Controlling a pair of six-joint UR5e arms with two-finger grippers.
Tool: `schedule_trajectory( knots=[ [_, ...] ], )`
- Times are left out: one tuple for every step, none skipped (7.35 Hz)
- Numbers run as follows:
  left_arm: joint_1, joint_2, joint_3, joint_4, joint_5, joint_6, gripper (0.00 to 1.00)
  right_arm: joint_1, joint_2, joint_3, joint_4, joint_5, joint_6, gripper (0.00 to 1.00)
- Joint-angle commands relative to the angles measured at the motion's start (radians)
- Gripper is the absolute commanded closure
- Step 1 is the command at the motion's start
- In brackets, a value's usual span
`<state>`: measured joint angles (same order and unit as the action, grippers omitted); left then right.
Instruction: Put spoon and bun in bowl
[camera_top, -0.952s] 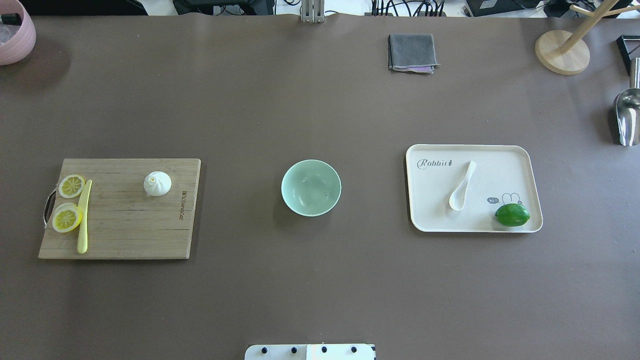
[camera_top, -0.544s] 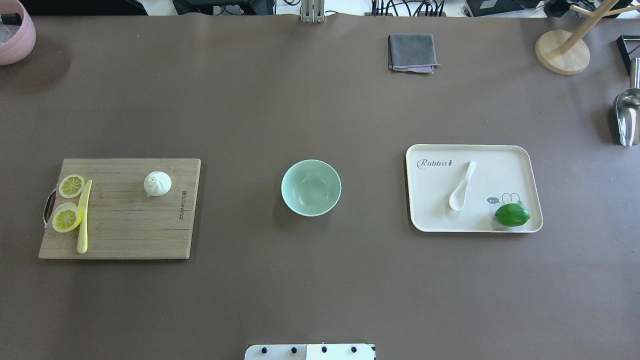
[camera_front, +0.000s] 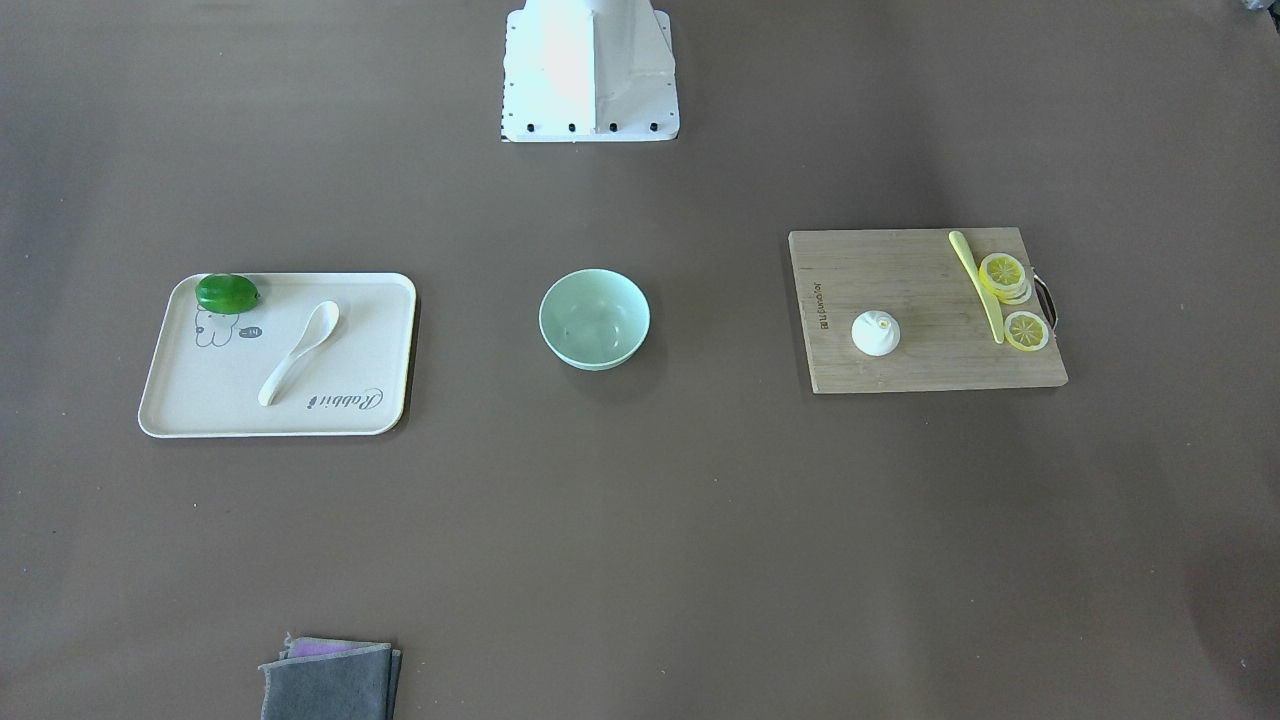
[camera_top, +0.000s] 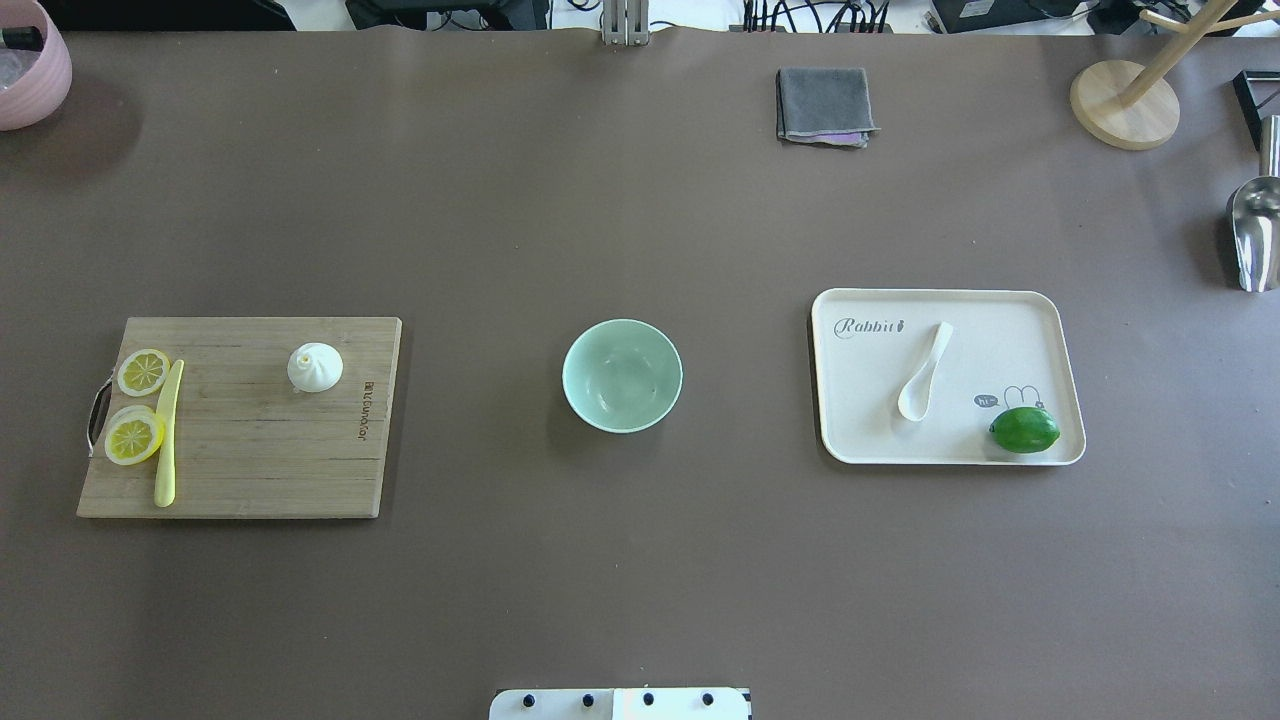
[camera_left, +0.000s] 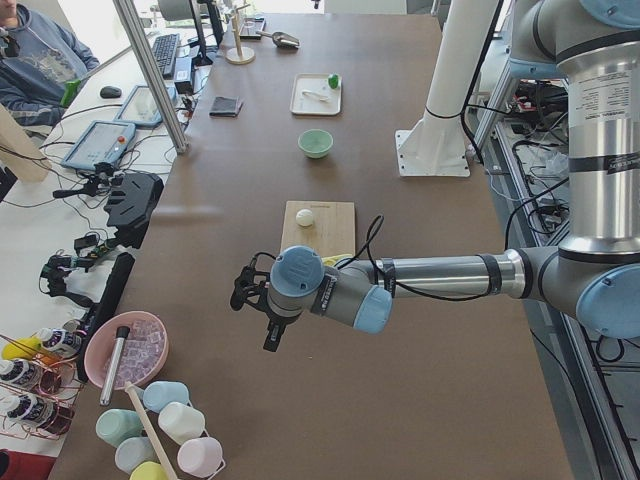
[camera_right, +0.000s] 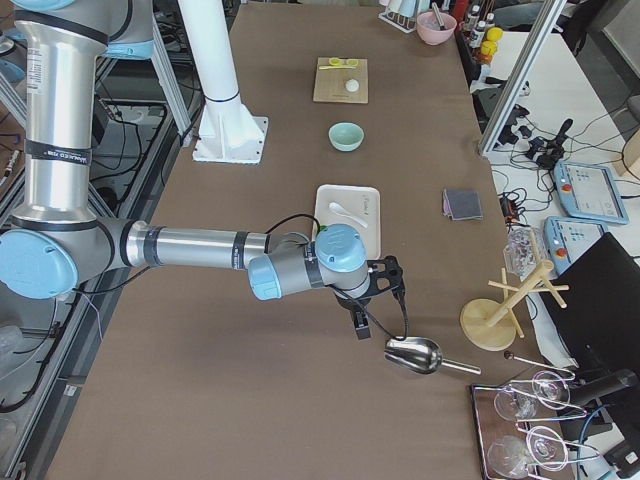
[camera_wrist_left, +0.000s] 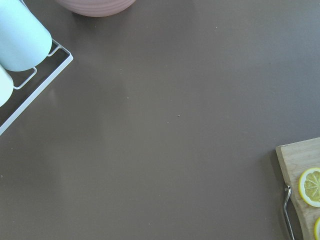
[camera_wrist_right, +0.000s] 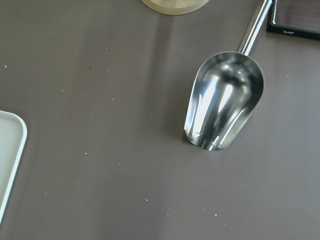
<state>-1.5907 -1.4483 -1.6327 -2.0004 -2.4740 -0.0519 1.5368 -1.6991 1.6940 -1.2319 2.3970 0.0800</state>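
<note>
Both jaws hover well apart from spoon (camera_top: 925, 372), bun (camera_top: 315, 367) and bowl (camera_top: 622, 375).

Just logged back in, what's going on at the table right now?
Nothing is in hand yet. The bun sits on the cutting board on the robot's left, the spoon lies on the cream tray on its right with a lime, and the mint-green bowl between them is empty. The left pincer hangs out past the board, the right pincer near a metal scoop past the tray; whether either is open cannot be told.
</note>
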Motion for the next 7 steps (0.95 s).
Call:
schedule_trajectory(
  knots=[
    [0.002,0.000,-0.024,-0.003,-0.067,-0.075,0.02,-0.137,0.010,0.059,0.092,0.001,0.273,0.00],
    [0.024,0.002,-0.053,-0.056,-0.078,-0.159,0.02,-0.192,0.019,0.062,0.132,-0.004,0.350,0.00],
    [0.075,0.000,-0.090,-0.134,-0.103,-0.319,0.02,-0.242,0.036,0.067,0.140,-0.002,0.406,0.00],
    [0.137,-0.001,-0.133,-0.182,-0.091,-0.461,0.03,-0.306,0.071,0.069,0.140,-0.004,0.529,0.02],
    [0.175,-0.007,-0.160,-0.187,-0.088,-0.511,0.03,-0.364,0.100,0.069,0.150,-0.022,0.638,0.02],
    [0.205,-0.039,-0.156,-0.185,-0.082,-0.555,0.03,-0.476,0.120,0.069,0.167,-0.120,0.755,0.02],
    [0.234,-0.052,-0.159,-0.187,-0.065,-0.562,0.05,-0.565,0.184,0.070,0.167,-0.189,0.950,0.06]
  ],
)
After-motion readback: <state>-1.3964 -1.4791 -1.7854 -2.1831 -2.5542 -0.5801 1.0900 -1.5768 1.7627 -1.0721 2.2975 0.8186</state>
